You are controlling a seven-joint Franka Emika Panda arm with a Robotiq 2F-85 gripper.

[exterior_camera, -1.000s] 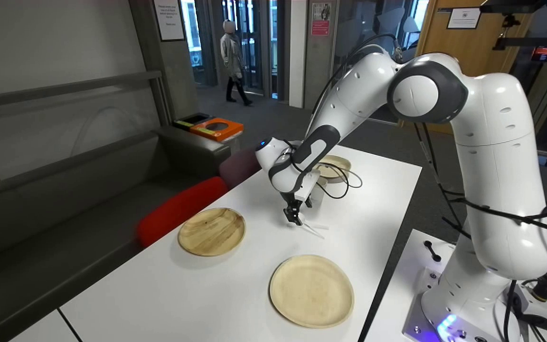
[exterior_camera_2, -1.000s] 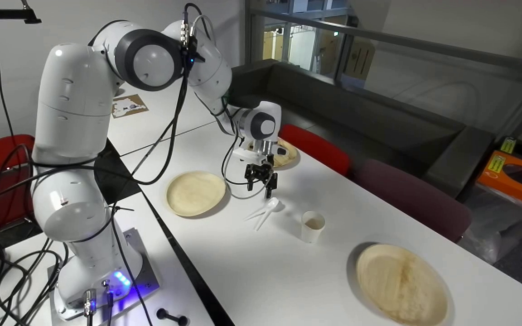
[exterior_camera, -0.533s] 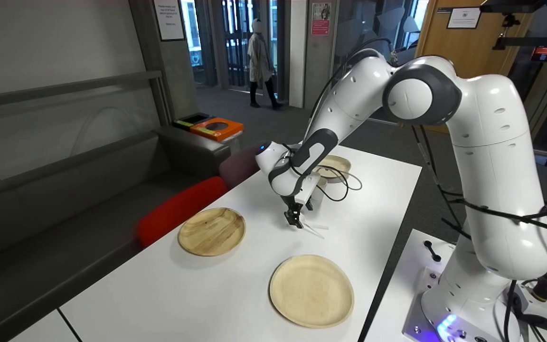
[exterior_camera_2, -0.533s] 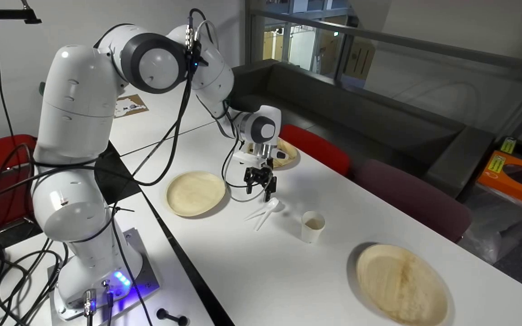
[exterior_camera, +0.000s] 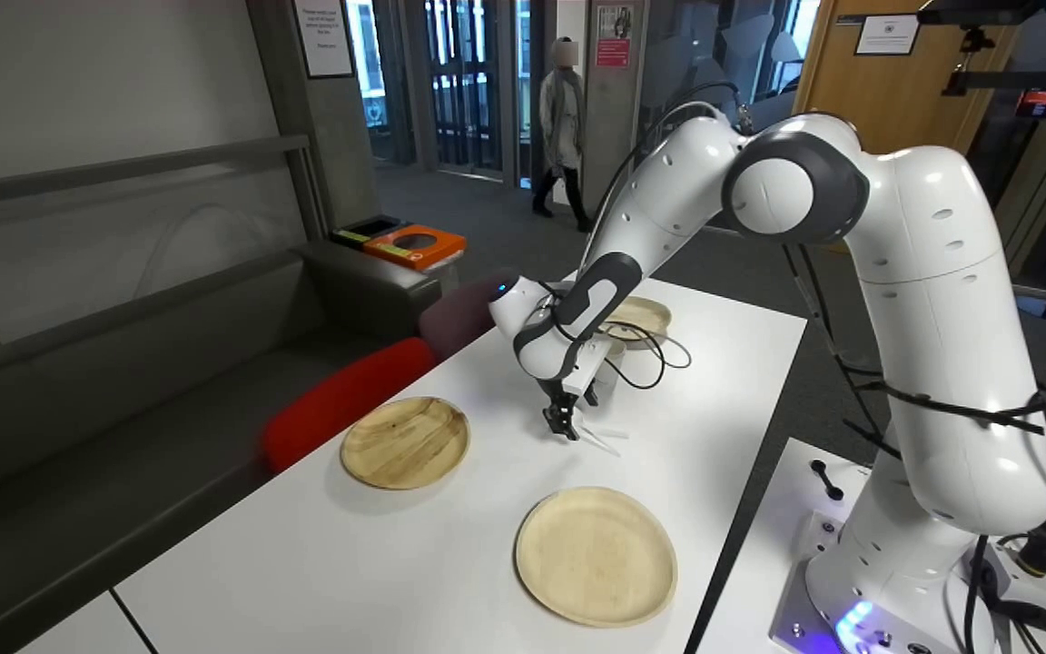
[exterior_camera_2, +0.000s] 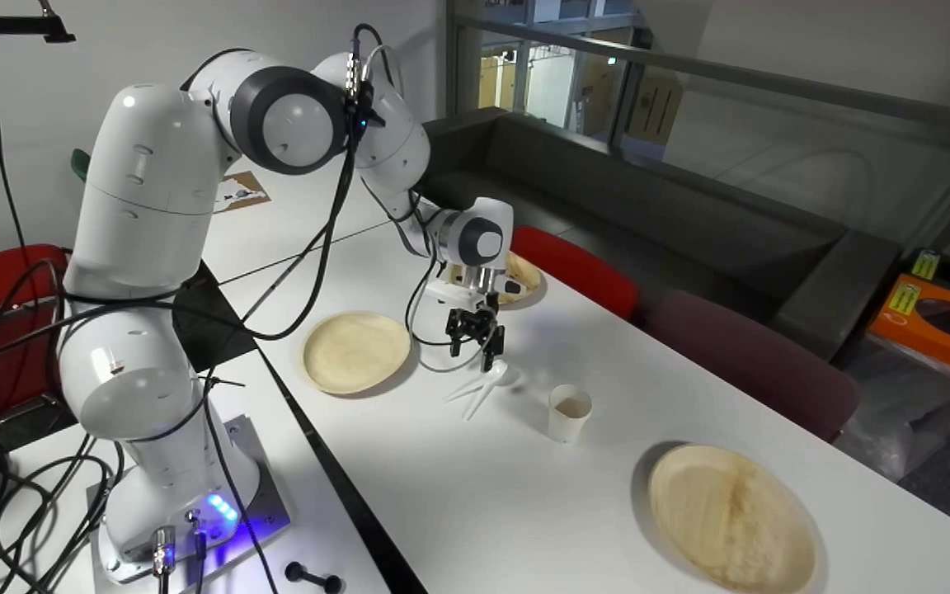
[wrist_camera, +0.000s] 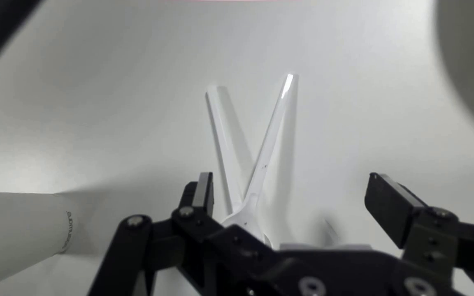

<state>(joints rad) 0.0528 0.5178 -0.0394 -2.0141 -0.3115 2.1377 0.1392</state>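
Your gripper (wrist_camera: 295, 195) is spread wide, empty — spoon (wrist_camera: 265, 158) on the table (wrist_camera: 364, 86) below, overlapping a second utensil (wrist_camera: 223, 140), both nearer one finger (wrist_camera: 201, 193). Centre before closing — or that finger likely shoves them.

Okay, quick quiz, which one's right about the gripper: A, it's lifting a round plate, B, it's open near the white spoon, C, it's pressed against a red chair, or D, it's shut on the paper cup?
B: the wrist view shows the gripper with its jaws wide apart and the white spoon lying on the table close by.
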